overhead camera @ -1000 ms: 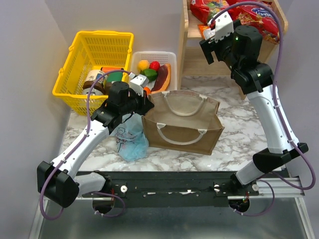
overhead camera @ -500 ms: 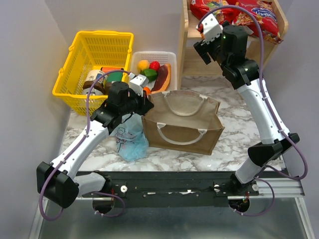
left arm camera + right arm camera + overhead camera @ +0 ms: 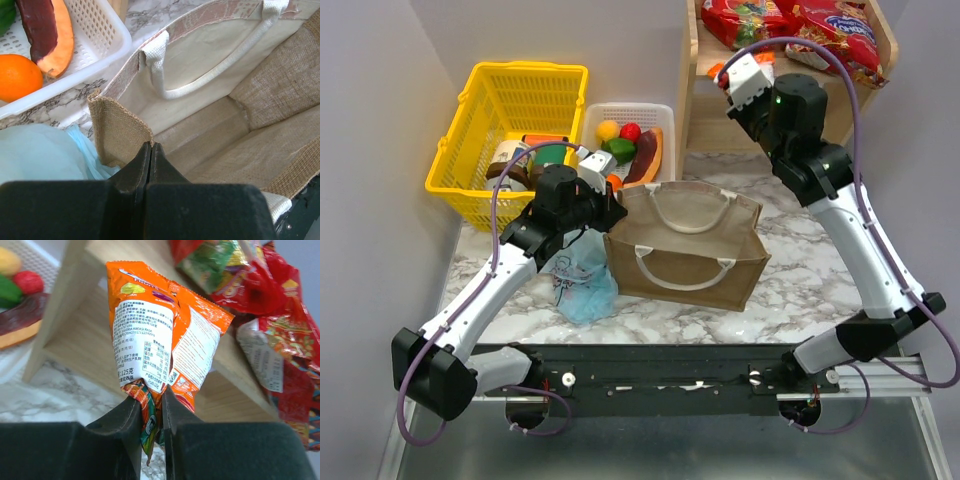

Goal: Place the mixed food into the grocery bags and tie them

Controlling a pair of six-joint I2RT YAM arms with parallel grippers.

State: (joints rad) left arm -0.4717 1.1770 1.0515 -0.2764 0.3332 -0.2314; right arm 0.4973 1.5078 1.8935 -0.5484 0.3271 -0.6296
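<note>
The right pincer (image 3: 150, 402) is clenched on an orange snack packet (image 3: 150, 335), nipping it by its bottom end. The packet stands straight up from the fingertips, with a little crumpled tail hanging down between them. It is shiny and creased, with a seam running up its back. There is a white panel of fine print on the left of that seam and more small print on the right, plus a spot of yellow and green near the top. Beyond the pincer and off to its right, red snack packets (image 3: 270, 300) lie heaped on the wooden shelf (image 3: 75, 340), glossy with colourful print. None of them touches the held packet. Far off to the pincer's left, blurred, sit a yellow, a red and a green round fruit.

The left pincer (image 3: 150, 150) has its jaws pressed flat together. The upturned corner of the tan bag (image 3: 260, 90) stands right at its tips, just to their left, and I cannot tell whether any cloth is caught between them. The bag gapes ahead of the pincer and to its right, with coarse brown weave, a pale lining and white loop handles. The light-blue bag (image 3: 40, 150) bunches low on the pincer's left, thin and see-through, against that same corner. Further ahead on the left is the white slotted tray (image 3: 100, 35), holding an orange fruit (image 3: 17, 77) beside the purple-and-orange wedge (image 3: 47, 30). Both bags sit on the marble table (image 3: 800, 270).
</note>
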